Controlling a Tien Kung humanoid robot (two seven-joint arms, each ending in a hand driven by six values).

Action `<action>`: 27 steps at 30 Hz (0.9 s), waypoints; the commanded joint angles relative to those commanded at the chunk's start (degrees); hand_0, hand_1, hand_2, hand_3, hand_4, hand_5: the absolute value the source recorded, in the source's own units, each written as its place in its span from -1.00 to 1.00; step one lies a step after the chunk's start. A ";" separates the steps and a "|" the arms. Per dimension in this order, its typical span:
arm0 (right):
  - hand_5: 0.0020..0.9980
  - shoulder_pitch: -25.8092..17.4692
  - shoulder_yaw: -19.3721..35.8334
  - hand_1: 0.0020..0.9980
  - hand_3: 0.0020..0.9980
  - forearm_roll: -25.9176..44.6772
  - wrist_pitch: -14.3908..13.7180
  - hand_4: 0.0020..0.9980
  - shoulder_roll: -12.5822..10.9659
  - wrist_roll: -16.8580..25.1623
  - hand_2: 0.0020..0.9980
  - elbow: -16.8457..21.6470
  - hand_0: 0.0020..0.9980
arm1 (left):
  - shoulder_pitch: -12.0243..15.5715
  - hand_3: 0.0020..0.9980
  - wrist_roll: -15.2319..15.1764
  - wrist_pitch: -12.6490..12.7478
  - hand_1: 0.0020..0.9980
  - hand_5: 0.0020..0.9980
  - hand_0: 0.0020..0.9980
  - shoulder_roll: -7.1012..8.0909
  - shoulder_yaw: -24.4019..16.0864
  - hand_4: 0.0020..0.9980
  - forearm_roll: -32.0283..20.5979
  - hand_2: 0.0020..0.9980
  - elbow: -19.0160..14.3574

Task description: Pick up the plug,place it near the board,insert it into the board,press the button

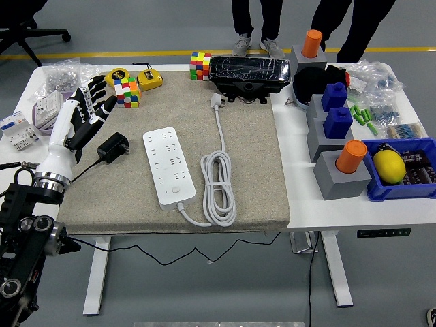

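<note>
First, lower the released left robot hand [83, 114] squarely over the black plug [113, 146], gripping its body, not the cord.

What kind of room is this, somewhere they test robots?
Probably a robot test lab or workshop. A white table on a grey floor holds practice items: a power strip, a black plug and Rubik's cubes. The robot's left hand hovers open, and people stand at the far side.
</note>
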 joint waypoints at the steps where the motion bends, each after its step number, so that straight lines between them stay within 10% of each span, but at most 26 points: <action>1: 1.00 -0.02 0.00 0.39 0.53 -0.02 -0.02 1.00 -0.01 -0.03 0.43 0.00 0.57 | 0.03 0.76 -0.02 0.01 0.77 0.42 0.62 0.02 -0.05 1.00 0.01 0.79 -0.03; 27: 1.00 0.16 -0.10 0.39 0.53 -0.02 -0.11 1.00 -0.06 -0.16 0.43 0.00 0.58 | -0.09 0.77 0.10 0.16 0.77 0.33 0.62 0.36 0.51 1.00 0.73 0.79 -0.12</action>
